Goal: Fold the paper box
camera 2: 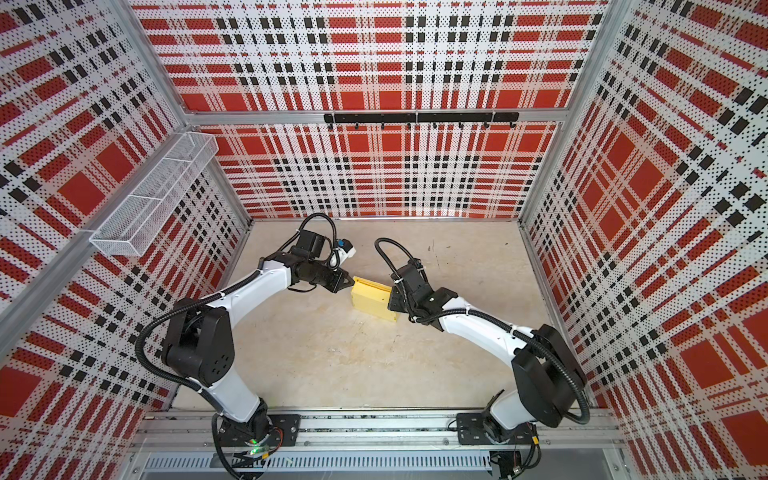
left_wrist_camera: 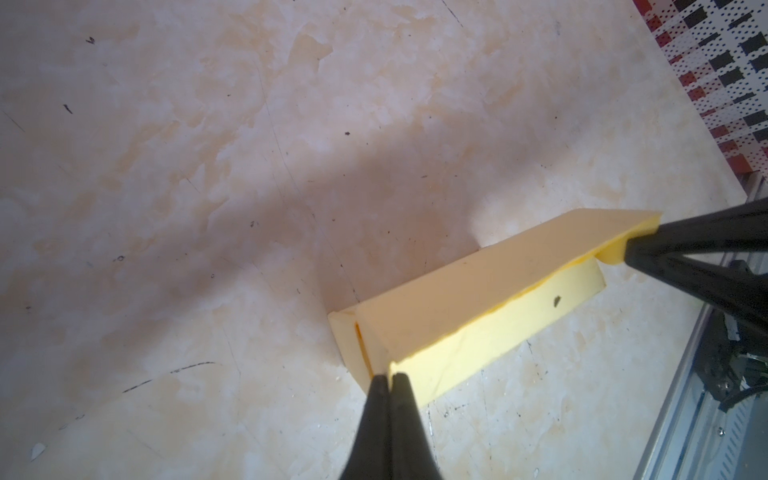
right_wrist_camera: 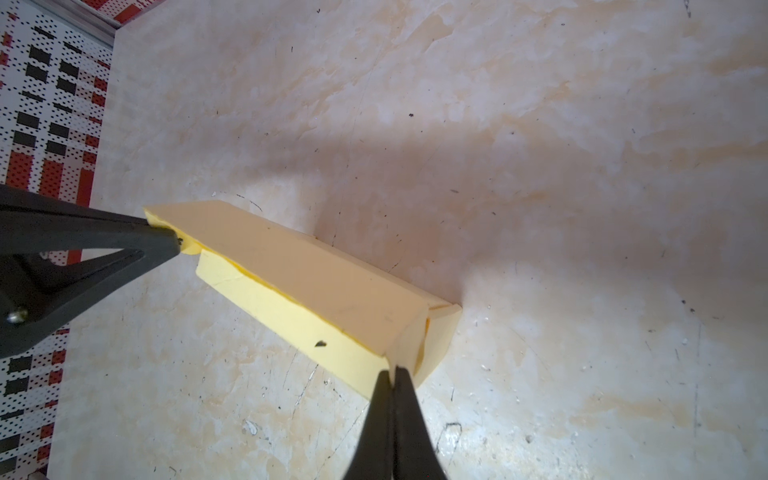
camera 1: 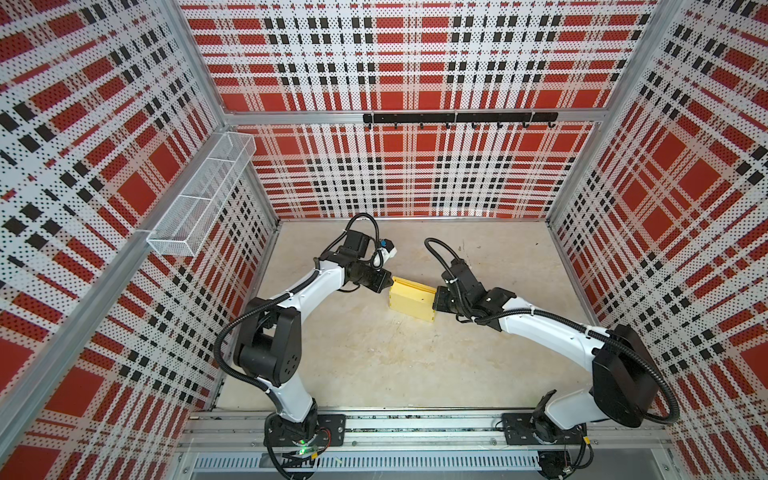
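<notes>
The left gripper and right gripper each pinch one end of the paper box top flap. Lower both ends together, slowly, so it tucks in flat.

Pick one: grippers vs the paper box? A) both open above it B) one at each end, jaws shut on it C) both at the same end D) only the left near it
B: in a top view the left gripper and right gripper meet opposite ends of the paper box; wrist views show closed tips pinching its flap.
</notes>
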### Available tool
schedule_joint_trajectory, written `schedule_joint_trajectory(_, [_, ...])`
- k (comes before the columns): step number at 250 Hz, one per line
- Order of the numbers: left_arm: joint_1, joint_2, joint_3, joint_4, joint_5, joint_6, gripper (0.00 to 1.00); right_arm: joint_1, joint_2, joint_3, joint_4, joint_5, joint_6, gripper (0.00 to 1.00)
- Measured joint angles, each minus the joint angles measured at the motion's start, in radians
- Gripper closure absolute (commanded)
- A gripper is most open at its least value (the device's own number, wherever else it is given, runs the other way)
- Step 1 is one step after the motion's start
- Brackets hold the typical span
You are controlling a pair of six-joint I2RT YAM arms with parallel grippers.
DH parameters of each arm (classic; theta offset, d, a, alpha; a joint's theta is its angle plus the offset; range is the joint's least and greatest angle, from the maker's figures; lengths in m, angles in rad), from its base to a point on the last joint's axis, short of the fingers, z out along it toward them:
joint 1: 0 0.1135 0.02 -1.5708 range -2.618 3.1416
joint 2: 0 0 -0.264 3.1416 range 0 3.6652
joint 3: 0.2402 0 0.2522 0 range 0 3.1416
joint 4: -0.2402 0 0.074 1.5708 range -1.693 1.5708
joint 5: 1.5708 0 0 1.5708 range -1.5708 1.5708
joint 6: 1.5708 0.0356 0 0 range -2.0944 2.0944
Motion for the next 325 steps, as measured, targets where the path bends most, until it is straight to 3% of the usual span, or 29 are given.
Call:
schedule_joint_trajectory(209, [0.0,-0.005,-0.043,0.053,0.002,-0.011,1.0,0.028,-0.021,-0.061,0.079,0.064,0.037,1.0])
schedule_joint_trajectory(325, [0.0,-0.01,-0.014,-0.009,0.006,-0.01,1.0,0.002,-0.027,-0.032,0.038,-0.006,0.054,1.0])
